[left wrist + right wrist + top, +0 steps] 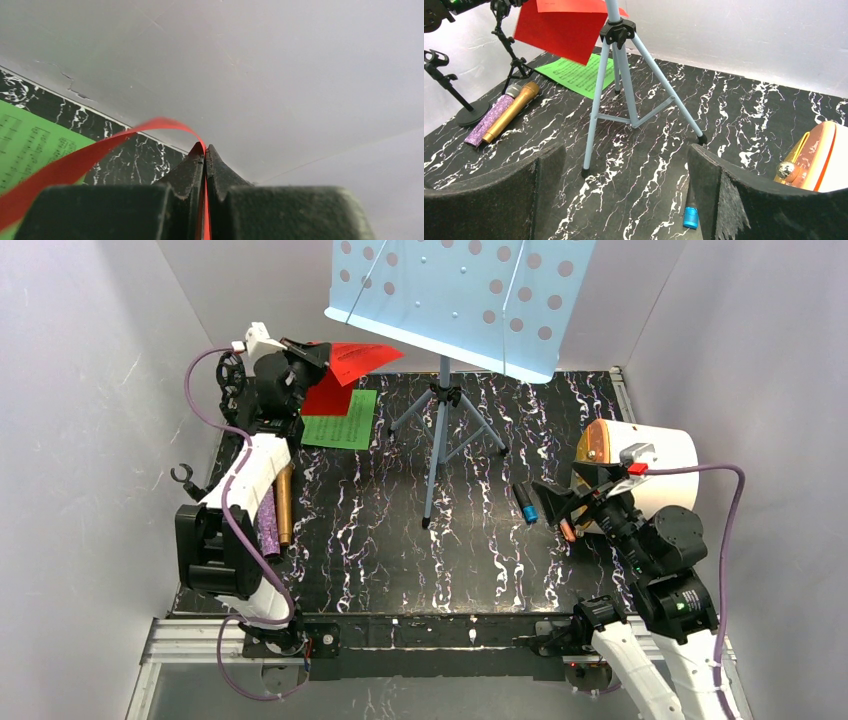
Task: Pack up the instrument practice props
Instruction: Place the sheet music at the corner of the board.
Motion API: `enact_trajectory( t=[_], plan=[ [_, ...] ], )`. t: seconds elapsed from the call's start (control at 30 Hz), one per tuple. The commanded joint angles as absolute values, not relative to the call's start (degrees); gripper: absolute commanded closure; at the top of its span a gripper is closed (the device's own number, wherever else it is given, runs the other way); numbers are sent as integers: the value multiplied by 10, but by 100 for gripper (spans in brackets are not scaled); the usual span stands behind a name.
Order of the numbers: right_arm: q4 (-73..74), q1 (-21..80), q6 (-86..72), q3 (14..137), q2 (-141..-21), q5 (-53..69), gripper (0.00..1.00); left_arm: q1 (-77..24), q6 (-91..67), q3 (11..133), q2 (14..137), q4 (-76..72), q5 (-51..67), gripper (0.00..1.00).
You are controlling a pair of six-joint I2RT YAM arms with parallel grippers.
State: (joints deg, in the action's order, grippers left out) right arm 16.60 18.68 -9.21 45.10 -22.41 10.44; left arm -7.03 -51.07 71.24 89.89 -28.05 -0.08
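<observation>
My left gripper (305, 352) (206, 147) is shut on the edge of a red score sheet (358, 360) (75, 162), which hangs curled in the air at the back left. A green score sheet (340, 420) (574, 75) lies flat on the table below it. The pale blue perforated music rack (460, 295) stands on its tripod legs (440, 430) (619, 95) at the back centre. The gold microphone (284, 505) (511, 110) and the purple glitter microphone (268, 525) (489, 120) lie side by side by the left arm. Thin black mic mounts (446, 82) stand at the left. My right gripper (555, 505) (624, 155) hangs open, with nothing between its fingers.
A black tube with a blue end (527, 505) (690, 217) lies on the table beside my right gripper's finger. A white tub (655, 465) lies on its side at the right, with an orange piece (819, 155) and a small shiny ball (785, 170) at its mouth. Grey walls close in the table.
</observation>
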Motion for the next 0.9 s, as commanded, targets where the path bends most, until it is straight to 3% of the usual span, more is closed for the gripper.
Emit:
enact_trajectory(
  t=[0.0, 0.33, 0.87],
  plan=[
    [138, 191, -81, 440, -212, 92, 1, -65, -467, 705, 889, -286, 25, 100],
    [136, 192, -83, 436, -218, 99, 1, -65, -543, 560, 980, -409, 8, 100],
    [132, 194, -80, 423, -212, 93, 1, -68, -649, 449, 1021, -507, -248, 100]
  ],
)
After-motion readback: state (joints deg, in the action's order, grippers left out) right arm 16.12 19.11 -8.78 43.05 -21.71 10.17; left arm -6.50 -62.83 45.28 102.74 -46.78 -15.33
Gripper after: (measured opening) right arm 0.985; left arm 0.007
